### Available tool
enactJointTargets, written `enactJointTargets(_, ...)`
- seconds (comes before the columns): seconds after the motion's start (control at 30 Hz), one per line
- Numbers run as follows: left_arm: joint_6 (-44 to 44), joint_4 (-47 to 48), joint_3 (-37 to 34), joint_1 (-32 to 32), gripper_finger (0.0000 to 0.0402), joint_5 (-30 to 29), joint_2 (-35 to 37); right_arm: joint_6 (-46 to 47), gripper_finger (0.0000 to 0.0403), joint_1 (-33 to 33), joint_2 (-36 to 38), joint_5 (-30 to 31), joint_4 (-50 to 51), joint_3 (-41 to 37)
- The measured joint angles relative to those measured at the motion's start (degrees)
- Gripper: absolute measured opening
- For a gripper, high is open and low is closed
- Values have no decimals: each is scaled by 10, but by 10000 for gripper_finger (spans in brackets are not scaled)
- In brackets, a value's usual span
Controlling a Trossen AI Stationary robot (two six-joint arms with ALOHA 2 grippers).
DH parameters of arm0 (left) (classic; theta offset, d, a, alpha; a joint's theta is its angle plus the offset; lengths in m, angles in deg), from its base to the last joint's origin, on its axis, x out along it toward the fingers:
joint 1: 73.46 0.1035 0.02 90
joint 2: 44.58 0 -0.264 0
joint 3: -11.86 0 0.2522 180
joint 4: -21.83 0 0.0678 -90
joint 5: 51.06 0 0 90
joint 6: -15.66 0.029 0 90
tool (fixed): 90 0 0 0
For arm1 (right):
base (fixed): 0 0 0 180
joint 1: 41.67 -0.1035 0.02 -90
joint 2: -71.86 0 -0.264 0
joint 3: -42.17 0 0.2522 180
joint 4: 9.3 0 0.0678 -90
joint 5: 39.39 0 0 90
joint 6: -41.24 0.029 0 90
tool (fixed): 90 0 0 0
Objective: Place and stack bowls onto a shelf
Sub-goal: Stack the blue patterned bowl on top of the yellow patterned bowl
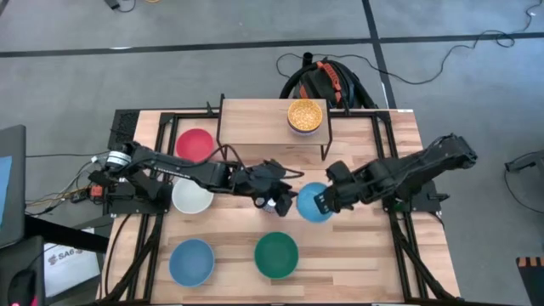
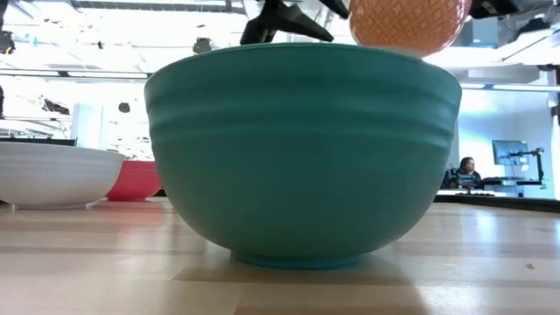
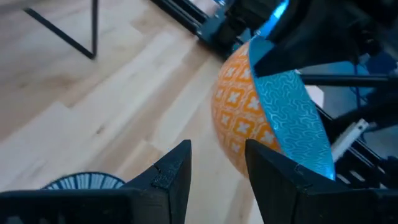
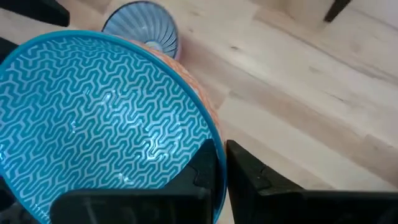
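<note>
Your right pincer (image 4: 221, 171) is clamped on the rim of the patterned bowl (image 4: 106, 118), one finger inside against the blue zigzag lining and one outside on the orange wall. That rim pinch is why the bowl hangs tilted and clear of the bench (image 1: 365, 255): gripped at one edge only, it tips away from the fingers. In the high view the bowl (image 1: 313, 202) sits at about nine o'clock from the right wrist, near the middle of the bench.

Your left pincer (image 3: 217, 171) stands apart with nothing between its fingers, pointed at the same bowl (image 3: 249, 124), which lies just beyond its tips at roughly three to four o'clock. It seems posted there to steady or receive the bowl, though it is not touching it.

The shelf (image 1: 255, 123) stands at twelve o'clock from the held bowl, well apart, with a yellow bowl (image 1: 304, 116) already on its board. On the bench, the red (image 1: 195, 144) and white (image 1: 192, 197) bowls lie toward ten and nine o'clock, the light blue (image 1: 191, 261) and green (image 1: 276, 254) toward eight and seven. A striped bowl (image 4: 142, 31) rests close beside the held one.
</note>
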Motion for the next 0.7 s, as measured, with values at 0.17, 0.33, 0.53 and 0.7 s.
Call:
enactJointTargets(0.17,1,5,15,16,135,-12,0,-25,42,36,0,33,28,2)
enactJointTargets(0.33,-1,2,16,27,135,-40,0,-43,42,54,0,75,42,2)
enactJointTargets(0.53,-1,-4,17,31,135,-61,0,-49,42,73,0,112,67,2)
enactJointTargets(0.7,9,-21,17,32,135,-91,0,-51,42,90,0,120,65,2)
